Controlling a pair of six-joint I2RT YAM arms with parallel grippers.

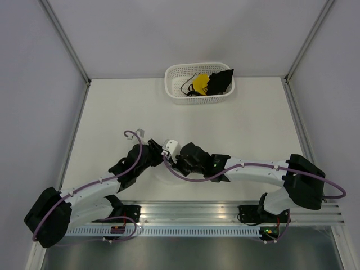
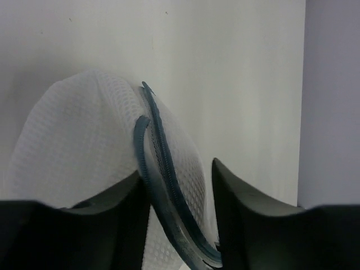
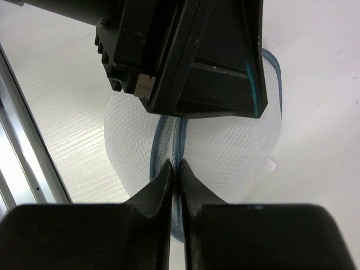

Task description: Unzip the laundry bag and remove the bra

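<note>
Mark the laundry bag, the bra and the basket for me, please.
laundry bag (image 2: 73, 140), left wrist view, on its white mesh side.
bra (image 1: 199, 84), top external view, on the yellow cup.
basket (image 1: 203, 100), top external view, on its near wall.

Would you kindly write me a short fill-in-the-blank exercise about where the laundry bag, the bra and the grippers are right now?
1. The yellow and black ____ lies in the white perforated basket.
2. The right gripper pinches the laundry bag at its dark ____ rim.
3. The left gripper straddles that rim with its jaws ____, not shut.
Missing words: bra; zipper; open.
</note>
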